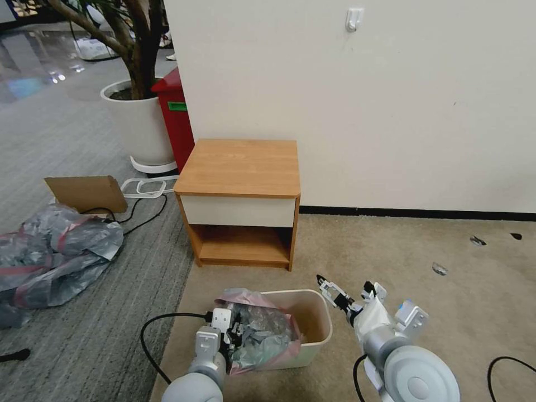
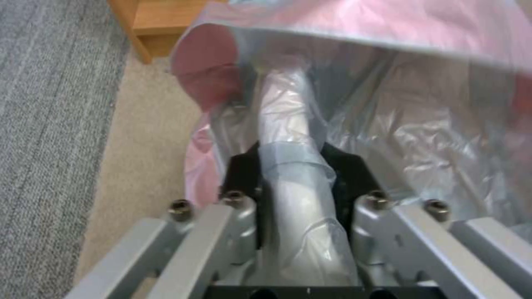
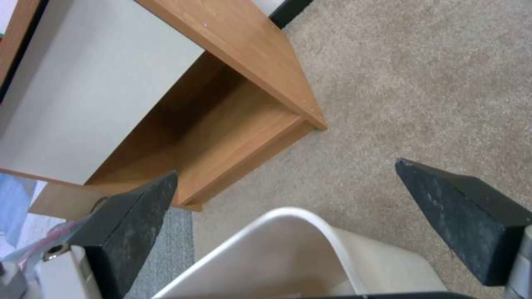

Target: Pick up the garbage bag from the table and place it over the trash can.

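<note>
Your left tool (image 1: 237,329) grips the garbage bag (image 1: 262,329) bunched over the trash can (image 1: 312,318)'s left half, while your right tool (image 1: 349,293), fingers spread and empty, hovers beside its bare right rim.

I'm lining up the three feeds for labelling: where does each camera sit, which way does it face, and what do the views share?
Head view: on the robot's head, looking forward and down at the table, trash can and garbage bag; both arms show, left gripper and right gripper.
Left wrist view: on the left wrist, facing along its fingers into the garbage bag clamped between them.
Right wrist view: on the right wrist, facing past its open fingers at the trash can rim and table shelf.
Shared: the table in all; the bag in head and left wrist views.
</note>
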Available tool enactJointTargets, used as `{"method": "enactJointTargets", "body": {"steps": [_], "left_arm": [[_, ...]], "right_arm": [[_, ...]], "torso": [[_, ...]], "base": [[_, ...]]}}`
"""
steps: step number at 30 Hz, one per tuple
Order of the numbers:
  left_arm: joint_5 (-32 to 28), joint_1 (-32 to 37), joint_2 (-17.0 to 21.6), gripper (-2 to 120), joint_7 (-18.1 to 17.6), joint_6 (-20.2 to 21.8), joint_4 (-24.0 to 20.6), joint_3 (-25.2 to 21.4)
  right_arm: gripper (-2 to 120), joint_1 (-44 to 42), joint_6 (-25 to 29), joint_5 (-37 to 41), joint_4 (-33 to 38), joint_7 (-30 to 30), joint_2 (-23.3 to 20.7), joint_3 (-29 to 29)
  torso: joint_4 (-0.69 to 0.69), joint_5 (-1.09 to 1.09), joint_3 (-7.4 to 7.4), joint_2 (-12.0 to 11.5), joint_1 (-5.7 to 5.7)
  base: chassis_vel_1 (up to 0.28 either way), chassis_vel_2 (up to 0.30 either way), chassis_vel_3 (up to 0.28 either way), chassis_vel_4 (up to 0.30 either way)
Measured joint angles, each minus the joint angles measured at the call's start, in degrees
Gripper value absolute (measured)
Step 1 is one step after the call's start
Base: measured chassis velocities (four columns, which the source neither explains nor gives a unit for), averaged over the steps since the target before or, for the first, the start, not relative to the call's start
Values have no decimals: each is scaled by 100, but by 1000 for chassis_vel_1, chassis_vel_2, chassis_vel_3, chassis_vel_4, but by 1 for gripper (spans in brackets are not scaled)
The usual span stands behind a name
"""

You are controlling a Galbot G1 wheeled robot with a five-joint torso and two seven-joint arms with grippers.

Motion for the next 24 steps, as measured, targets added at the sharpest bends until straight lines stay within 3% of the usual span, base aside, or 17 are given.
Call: {"method": "enactJointTargets", "body": {"steps": [5, 9, 11, 12, 13, 16, 24], "left_arm": [[9, -8, 8, 7, 89, -271, 33, -2], [106, 11, 18, 7, 301, -601, 53, -67], [193, 29, 60, 5, 575, -978, 46, -170], [193, 29, 60, 5, 575, -978, 46, -170], [229, 30, 88, 5, 719, -1185, 36, -230], [350, 32, 140, 5, 1011, -1525, 5, -382], [414, 24, 263, 5, 1271, -1736, -222, -614]], "right_arm": [[100, 14, -91, -229, -1, -283, -2, 7], [100, -23, -256, -624, 5, -877, -45, 40], [100, -103, -517, -1273, 97, -2028, -195, 85], [100, -103, -517, -1273, 97, -2028, -195, 85], [100, -118, -660, -1537, 154, -2591, -303, 80], [100, -80, -973, -1792, 253, -3284, -523, 17], [100, 348, -1319, -2039, 200, -3416, -605, -517]], "torso": [[0, -1, 0, 0, 0], [0, 0, 0, 0, 0], [0, -1, 0, 0, 0], [0, -1, 0, 0, 0], [0, 0, 0, 0, 0], [0, 0, 0, 0, 0], [1, 0, 0, 0, 0]], "base": [[0, 0, 0, 0], [0, 0, 0, 0], [0, 0, 0, 0], [0, 0, 0, 0], [0, 0, 0, 0], [0, 0, 0, 0], [0, 0, 0, 0]]}}
